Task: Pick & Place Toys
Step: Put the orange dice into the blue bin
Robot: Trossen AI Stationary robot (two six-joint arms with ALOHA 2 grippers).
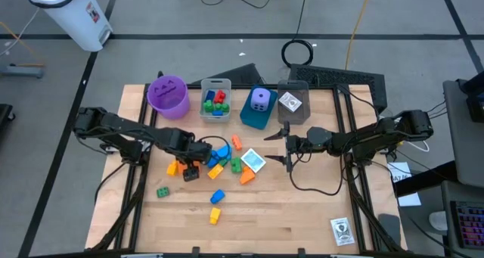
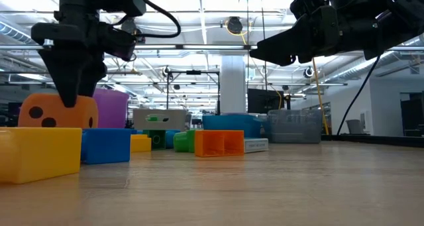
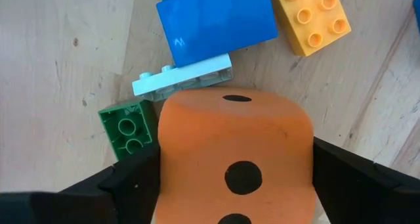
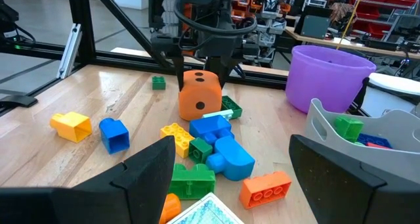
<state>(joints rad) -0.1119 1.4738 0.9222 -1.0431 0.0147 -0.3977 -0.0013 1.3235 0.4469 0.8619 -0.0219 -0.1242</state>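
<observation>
Left gripper (image 4: 199,73) straddles orange dice (image 4: 200,95) on table (image 1: 302,205) amid bricks, jaws spread wide either side (contact unclear). Right gripper (image 1: 285,146) hovers near blue bin (image 1: 251,116), jaws open, empty.

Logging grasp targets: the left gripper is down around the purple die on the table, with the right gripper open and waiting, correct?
Not quite: the die between the left gripper's fingers is orange with black dots, as the left wrist and right wrist views show. The right gripper is open and waiting.
</observation>
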